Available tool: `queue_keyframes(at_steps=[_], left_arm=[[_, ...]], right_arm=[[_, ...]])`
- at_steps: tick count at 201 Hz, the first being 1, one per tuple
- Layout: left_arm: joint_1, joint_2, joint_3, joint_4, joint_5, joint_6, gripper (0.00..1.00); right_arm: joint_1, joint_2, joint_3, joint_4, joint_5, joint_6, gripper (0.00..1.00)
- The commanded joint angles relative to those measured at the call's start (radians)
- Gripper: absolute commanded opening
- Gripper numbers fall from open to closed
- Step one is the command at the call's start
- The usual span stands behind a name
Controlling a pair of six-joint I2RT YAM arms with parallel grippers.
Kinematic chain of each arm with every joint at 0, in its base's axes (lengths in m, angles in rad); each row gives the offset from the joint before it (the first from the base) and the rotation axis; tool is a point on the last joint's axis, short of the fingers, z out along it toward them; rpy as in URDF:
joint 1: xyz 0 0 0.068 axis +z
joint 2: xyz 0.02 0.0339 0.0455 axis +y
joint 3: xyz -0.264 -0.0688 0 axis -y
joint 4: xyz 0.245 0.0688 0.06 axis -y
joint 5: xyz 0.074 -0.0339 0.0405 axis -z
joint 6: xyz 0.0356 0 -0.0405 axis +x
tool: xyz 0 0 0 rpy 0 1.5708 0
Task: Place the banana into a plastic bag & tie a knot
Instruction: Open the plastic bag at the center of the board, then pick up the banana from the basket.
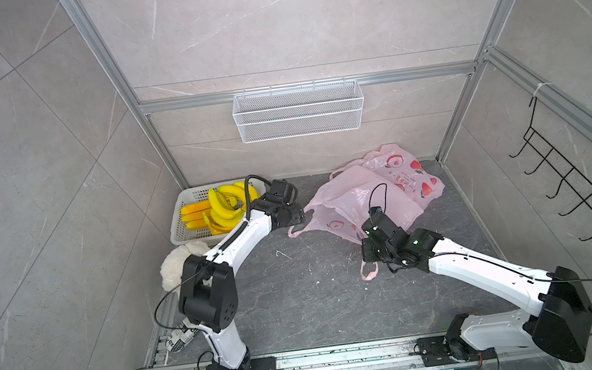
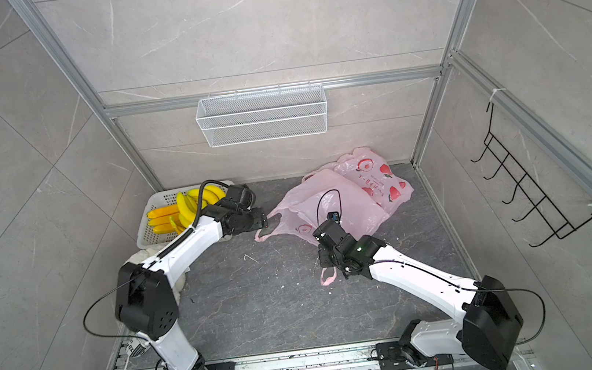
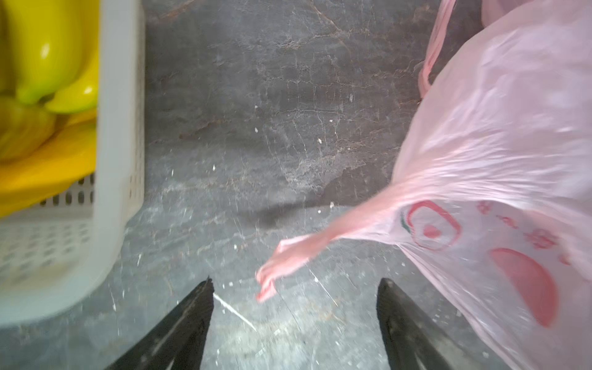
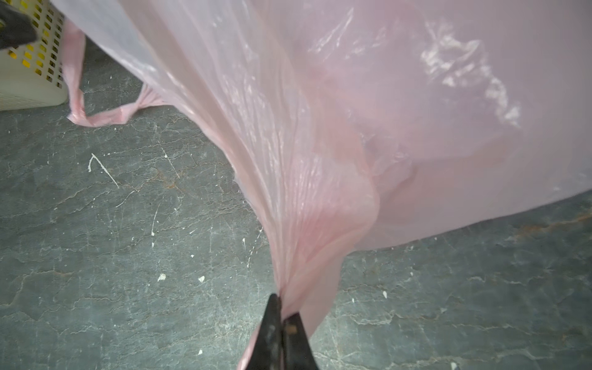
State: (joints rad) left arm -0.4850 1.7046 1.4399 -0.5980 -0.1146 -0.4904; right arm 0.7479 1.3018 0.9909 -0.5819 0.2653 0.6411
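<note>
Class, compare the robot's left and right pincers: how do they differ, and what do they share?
The left pincer is open, jaws wide apart; the right pincer is shut. The left pincer holds nothing; the right pincer clamps bunched plastic of the pink bag. The left pincer sits near the basket; the right pincer does not. Both are black and near the bag.

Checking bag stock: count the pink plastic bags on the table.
2. One pink bag lies mid-table, pinched by the right hand; the second pink bag lies behind it, partly covered. More may be hidden underneath.
</note>
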Motion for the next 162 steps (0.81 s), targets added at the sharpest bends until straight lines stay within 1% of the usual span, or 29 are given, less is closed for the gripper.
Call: queue_keyframes(at_steps=[1, 19, 45, 66, 86, 98, 118, 162], left_arm=[[0.019, -0.156, 0.008, -0.102, -0.020, -0.047, 0.88], [0.071, -0.186, 0.031, -0.168, -0.033, -0.081, 0.89], [0.176, -0.182, 0.068, -0.258, -0.094, -0.143, 0.89], [0.258, -0.166, 0.087, -0.316, -0.159, -0.178, 0.90], [0.358, -0.143, 0.096, -0.327, -0.156, -0.192, 0.90], [0.400, -0.123, 0.109, -0.324, -0.158, -0.190, 0.90], [0.444, -0.073, 0.149, -0.309, -0.121, -0.166, 0.90], [0.485, 0.073, 0.249, -0.304, -0.100, -0.153, 0.88]], right_arm=[[0.026, 0.015, 0.061, 0.029, 0.032, 0.079, 0.00], [0.043, 0.029, 0.089, 0.032, 0.049, 0.111, 0.00], [0.061, 0.043, 0.123, 0.028, 0.075, 0.152, 0.00], [0.076, 0.064, 0.149, 0.024, 0.080, 0.155, 0.00], [0.084, 0.077, 0.158, 0.023, 0.083, 0.154, 0.00], [0.087, 0.078, 0.154, 0.027, 0.081, 0.151, 0.00], [0.089, 0.073, 0.137, 0.038, 0.081, 0.147, 0.00], [0.089, 0.070, 0.111, 0.063, 0.065, 0.137, 0.00]])
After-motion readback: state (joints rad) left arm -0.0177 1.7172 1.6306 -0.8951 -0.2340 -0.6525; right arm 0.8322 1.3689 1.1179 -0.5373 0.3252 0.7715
